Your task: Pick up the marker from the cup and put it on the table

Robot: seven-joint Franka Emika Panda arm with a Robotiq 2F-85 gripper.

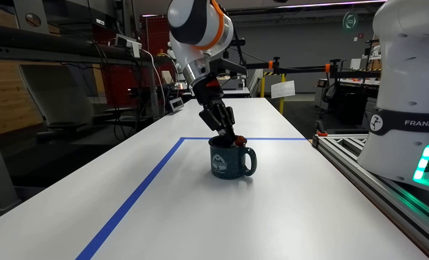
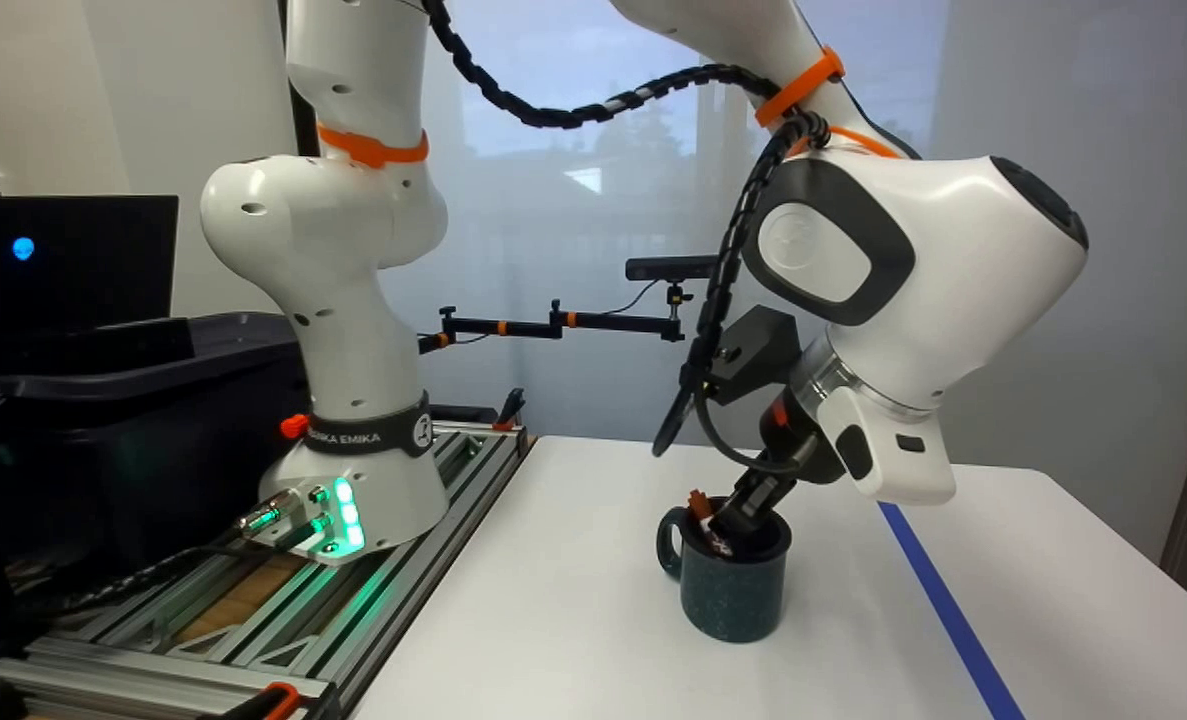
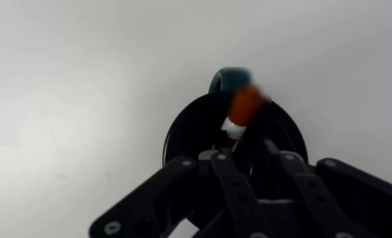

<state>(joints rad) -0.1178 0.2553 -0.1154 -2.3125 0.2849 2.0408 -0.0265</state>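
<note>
The approach is looking finished, while gripping, lifting and laying down are seemingly waiting. The marker (image 3: pixel 238 119) is leaning inside the cup (image 1: pixel 230 160), its orange end poking above the rim; the hand (image 3: pixel 250 152) is standing with jaws parted inside that rim, close by, apparently gripping nothing. In an exterior view, left to right, a chair (image 1: pixel 57 95) is sitting in shadow, blue tape (image 1: pixel 138 195) is lining the white surface (image 1: pixel 279 213) and the robot's base (image 1: pixel 398 155) is glowing green
</note>
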